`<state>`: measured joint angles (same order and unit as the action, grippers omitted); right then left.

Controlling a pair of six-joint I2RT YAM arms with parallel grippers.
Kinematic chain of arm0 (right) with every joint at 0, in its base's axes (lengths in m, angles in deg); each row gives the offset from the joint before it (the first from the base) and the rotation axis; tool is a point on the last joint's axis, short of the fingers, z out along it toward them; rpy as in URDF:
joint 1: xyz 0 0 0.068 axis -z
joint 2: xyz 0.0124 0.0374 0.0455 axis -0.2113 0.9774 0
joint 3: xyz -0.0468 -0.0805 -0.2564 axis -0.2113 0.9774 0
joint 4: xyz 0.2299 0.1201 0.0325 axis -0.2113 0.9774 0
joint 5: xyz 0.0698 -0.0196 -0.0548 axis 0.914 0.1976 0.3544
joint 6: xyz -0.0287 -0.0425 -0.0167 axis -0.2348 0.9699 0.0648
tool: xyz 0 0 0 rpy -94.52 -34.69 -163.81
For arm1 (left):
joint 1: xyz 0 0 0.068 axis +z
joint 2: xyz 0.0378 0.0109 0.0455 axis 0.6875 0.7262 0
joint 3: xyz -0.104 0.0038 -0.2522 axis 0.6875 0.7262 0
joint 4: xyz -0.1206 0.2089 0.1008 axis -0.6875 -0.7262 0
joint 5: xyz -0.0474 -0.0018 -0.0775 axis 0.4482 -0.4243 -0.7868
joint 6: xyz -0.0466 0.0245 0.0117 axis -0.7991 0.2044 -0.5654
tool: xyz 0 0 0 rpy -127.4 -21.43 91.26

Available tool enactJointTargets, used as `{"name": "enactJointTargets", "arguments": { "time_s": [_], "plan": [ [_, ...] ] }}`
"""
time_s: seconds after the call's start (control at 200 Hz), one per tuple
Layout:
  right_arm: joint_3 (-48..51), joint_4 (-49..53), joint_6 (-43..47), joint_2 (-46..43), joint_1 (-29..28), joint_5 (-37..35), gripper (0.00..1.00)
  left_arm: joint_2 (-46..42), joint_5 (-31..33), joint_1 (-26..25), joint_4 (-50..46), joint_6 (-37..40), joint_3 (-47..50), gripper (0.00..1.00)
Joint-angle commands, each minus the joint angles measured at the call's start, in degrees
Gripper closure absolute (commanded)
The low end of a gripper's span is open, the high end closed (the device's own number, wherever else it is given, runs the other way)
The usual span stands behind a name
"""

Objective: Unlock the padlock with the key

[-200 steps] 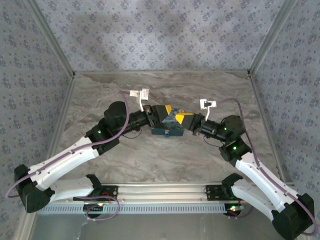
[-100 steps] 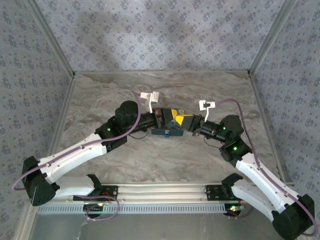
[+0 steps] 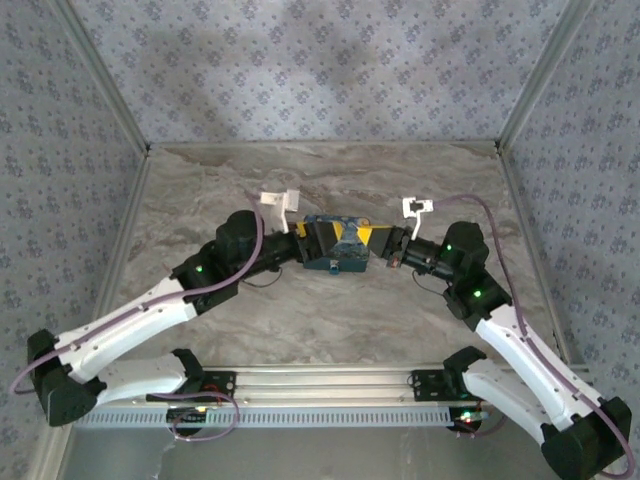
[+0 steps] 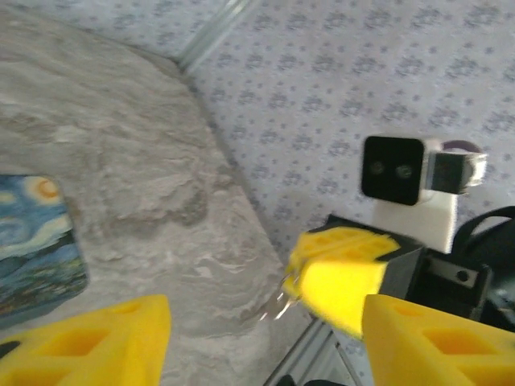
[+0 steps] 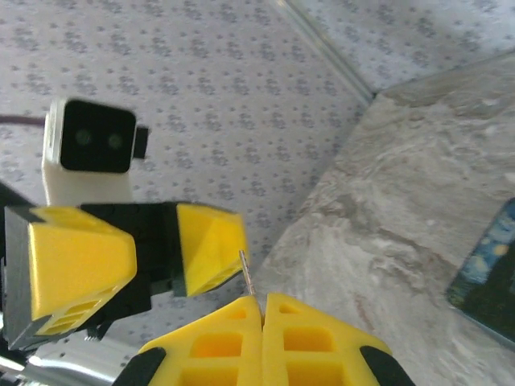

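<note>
My right gripper [image 5: 262, 299] is shut on the key [image 5: 248, 278], whose thin metal blade sticks up from between its yellow fingers. Seen from the left wrist, that key [image 4: 280, 305] is a blurred sliver at the tip of the right gripper [image 4: 299, 283], which points into the gap of my left gripper [image 4: 265, 346]. The left jaws stand wide apart with nothing held. From above, the left gripper [image 3: 328, 238] and right gripper [image 3: 368, 240] face each other tip to tip over the table's middle. The padlock is hidden from view.
A blue Starry Night patterned box [image 3: 335, 262] lies on the marble table [image 3: 330, 320] just under the two grippers, and shows at the edges of both wrist views [image 4: 32, 241] [image 5: 491, 265]. Patterned walls [image 3: 320, 70] close in the back and sides.
The left gripper moved in and closed against the right gripper's tip, then opened wide and drew back slightly left. The right gripper stayed shut on the key, shifting little.
</note>
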<state>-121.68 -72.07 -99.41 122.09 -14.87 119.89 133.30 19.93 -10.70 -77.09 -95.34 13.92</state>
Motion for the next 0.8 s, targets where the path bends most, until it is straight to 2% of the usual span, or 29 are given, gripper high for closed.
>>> {"name": "enactJointTargets", "arguments": {
  "time_s": [0.0,0.17,0.38,0.525,0.665,0.795],
  "plan": [
    [-3.35,11.25,5.53,-0.34,1.26,-4.87,1.00,-3.11,6.02,-0.02,-8.25,0.93,3.27,0.29],
    [-5.82,20.00,10.54,2.26,3.31,-11.72,1.00,-6.25,8.34,-0.01,-9.51,-2.30,11.27,0.01],
    [-8.70,21.35,13.07,10.92,6.90,-17.83,1.00,-5.40,5.29,-0.45,-2.24,-3.21,20.60,0.00],
    [-12.50,19.69,16.10,20.16,8.48,-21.66,1.00,-2.34,7.52,-1.02,5.61,-2.01,26.26,0.00],
    [-16.96,17.95,18.78,29.80,10.31,-24.67,1.00,1.34,12.73,-1.65,20.73,0.82,32.93,0.01],
    [-21.38,16.00,19.57,38.46,12.45,-25.79,1.00,7.90,12.58,-1.62,23.37,8.48,30.69,0.00]
  ]
}}
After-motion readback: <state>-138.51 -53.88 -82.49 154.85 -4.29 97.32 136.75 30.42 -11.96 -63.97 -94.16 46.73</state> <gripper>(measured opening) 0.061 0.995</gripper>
